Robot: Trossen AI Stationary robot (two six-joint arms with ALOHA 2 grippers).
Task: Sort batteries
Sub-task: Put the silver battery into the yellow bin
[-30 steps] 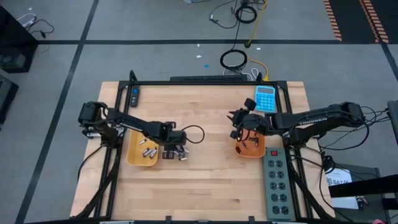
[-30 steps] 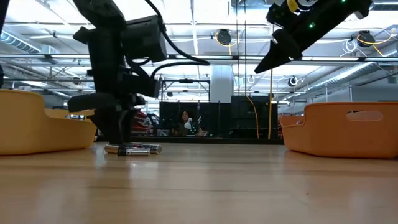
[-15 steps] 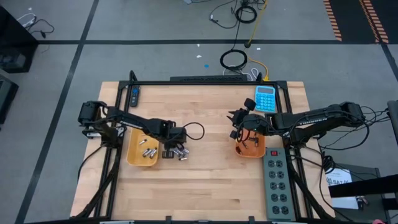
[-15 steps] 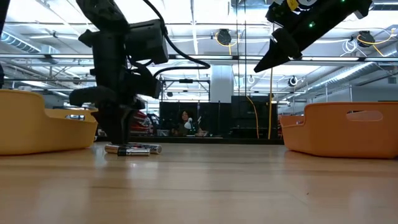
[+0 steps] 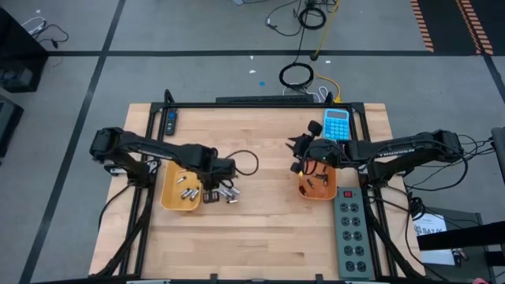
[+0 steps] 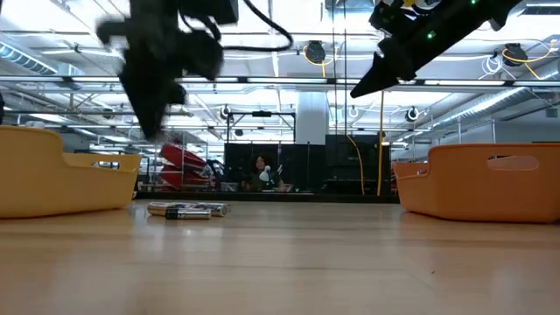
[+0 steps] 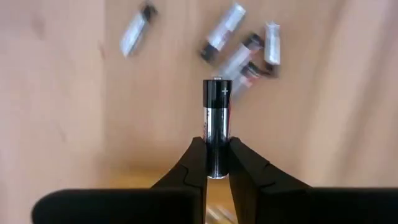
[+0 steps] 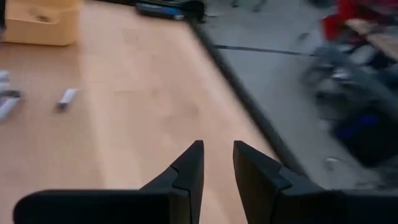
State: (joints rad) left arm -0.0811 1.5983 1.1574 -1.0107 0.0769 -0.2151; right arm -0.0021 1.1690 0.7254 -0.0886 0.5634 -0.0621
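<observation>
Since the earlier frames, the left arm has risen from the tabletop: in the low view its gripper [image 6: 153,131] now hangs clear above the loose batteries [image 6: 188,209], where before it reached down to them. The right arm has shifted only slightly.

Wooden table [image 5: 260,237]: it carries two yellow-orange trays, a blue calculator [image 5: 337,124] near its far edge and a grey power strip [image 5: 352,232] along its right edge.

Left tray [image 5: 168,197]: it lies on the left half of the table and holds several silvery batteries [image 5: 188,192].

Right tray [image 5: 319,192]: it lies on the right half, just beside the power strip, with a few dark items inside.

Left gripper [image 5: 211,180]: it is above the table at the right rim of the left tray. In the left wrist view its fingers [image 7: 193,163] are clenched on one dark battery [image 7: 217,127], gripped at its lower end, plus mark visible near the far end.

Right gripper [image 5: 300,155]: it is raised above the far side of the right tray. In the right wrist view its fingers [image 8: 188,169] stand slightly apart with nothing between them.

Loose batteries: a small cluster lies on bare wood just right of the left tray.
</observation>
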